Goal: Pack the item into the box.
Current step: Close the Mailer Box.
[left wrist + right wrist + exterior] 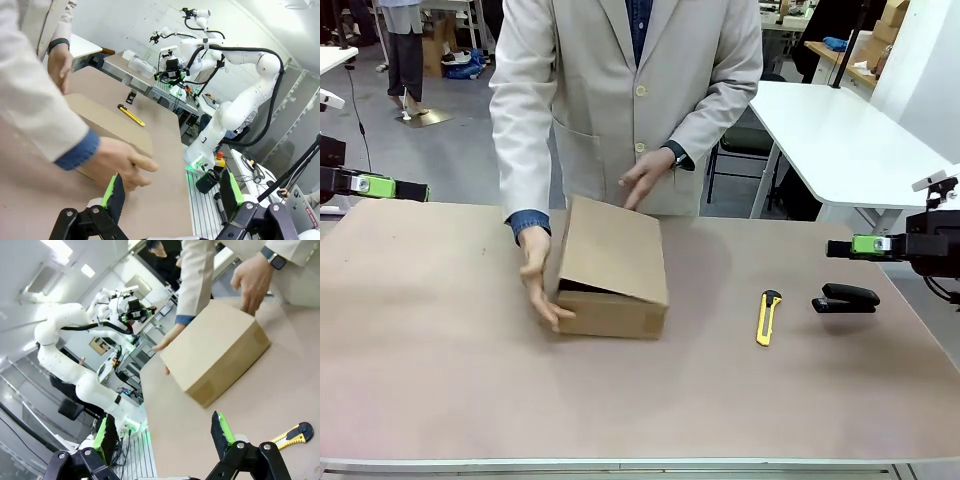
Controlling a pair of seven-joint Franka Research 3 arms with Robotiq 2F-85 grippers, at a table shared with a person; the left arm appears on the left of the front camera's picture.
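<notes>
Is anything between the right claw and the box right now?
Yes. The yellow knife lies on the table between the right claw and the box. The person's hands are also holding the box's sides.

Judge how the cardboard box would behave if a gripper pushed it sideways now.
The box sits flat on the table, so it would probably slide rather than tip. Its lid flap is slightly ajar, so it may flex under a push. The person's hand against its side would likely block movement that way.

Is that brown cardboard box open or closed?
Nearly closed: the brown cardboard box has its lid lowered, leaving a dark gap at its left front edge.
</notes>
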